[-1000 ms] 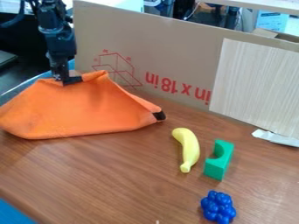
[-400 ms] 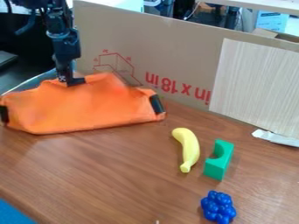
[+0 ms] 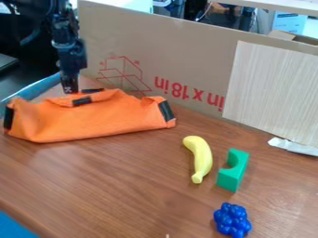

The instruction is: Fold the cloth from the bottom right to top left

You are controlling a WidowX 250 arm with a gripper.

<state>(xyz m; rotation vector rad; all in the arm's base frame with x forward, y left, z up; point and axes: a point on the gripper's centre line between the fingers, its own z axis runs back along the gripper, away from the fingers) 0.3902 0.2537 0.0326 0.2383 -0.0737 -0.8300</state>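
My gripper (image 3: 86, 95) is at the upper left, low over the top edge of the orange cloth (image 3: 102, 118). It stands open, its two black fingers apart at the cloth's raised upper fold. The cloth lies bunched and folded over, with a straight lower edge, a dark patch at its left end and another at its right end. Its underside and rear layers are hidden.
On the brown table (image 3: 124, 186), a yellow banana (image 3: 200, 160), a green block (image 3: 233, 171) and a blue grape-like cluster (image 3: 232, 220) sit to the right. A cardboard panel (image 3: 186, 60) stands behind the cloth.
The cloth's top has dropped and its left part has drawn inward, baring dark patches at both ends. The gripper has moved slightly right and down, and its fingers have opened.
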